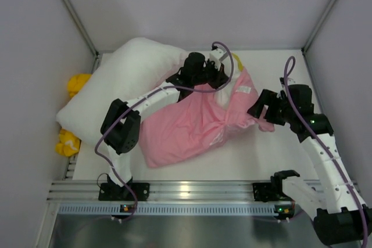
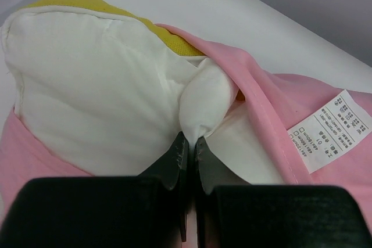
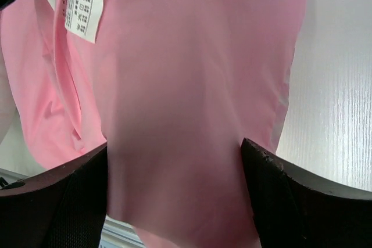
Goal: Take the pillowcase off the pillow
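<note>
The pink pillowcase [image 1: 180,129] lies mid-table with the pillow inside. Its white label [image 1: 244,89] faces up at the open far-right end. In the left wrist view the white pillow [image 2: 99,97] with its yellow band [image 2: 168,36] bulges out of the pink case [image 2: 273,114]. My left gripper [image 1: 220,82] is shut on a pinch of the pillow's white fabric [image 2: 200,100]. My right gripper [image 1: 256,114] is open, and a fold of the pillowcase [image 3: 174,97] hangs between its fingers [image 3: 296,196].
A plain white pillow [image 1: 125,76] lies at the back left, touching the pink case. Yellow cloths [image 1: 77,83] sit by the left wall. A metal rail [image 1: 186,191] runs along the near edge. Walls close in left, right and behind.
</note>
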